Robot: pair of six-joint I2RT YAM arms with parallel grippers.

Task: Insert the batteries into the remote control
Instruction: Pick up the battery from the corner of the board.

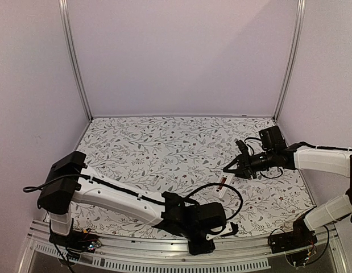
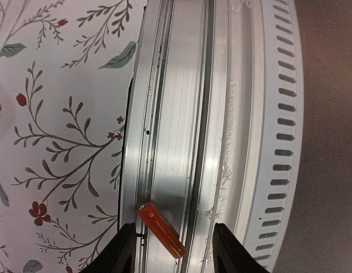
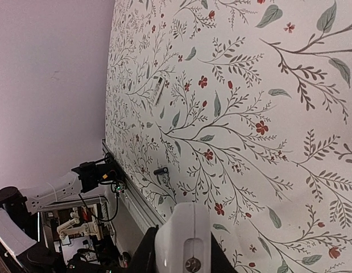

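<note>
Left gripper (image 2: 173,245) spread, orange-red battery (image 2: 160,230) diagonal on rail (image 2: 176,114)

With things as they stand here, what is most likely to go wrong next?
1. The orange-red battery lies slanted on the metal rail at the table's edge, between the fingers of the open left gripper; closing may skid it off.
2. The right gripper holds the remote control off the table; pressing a battery in could twist it in the grip.
3. The dark battery lies loose near the rail and might roll.
</note>
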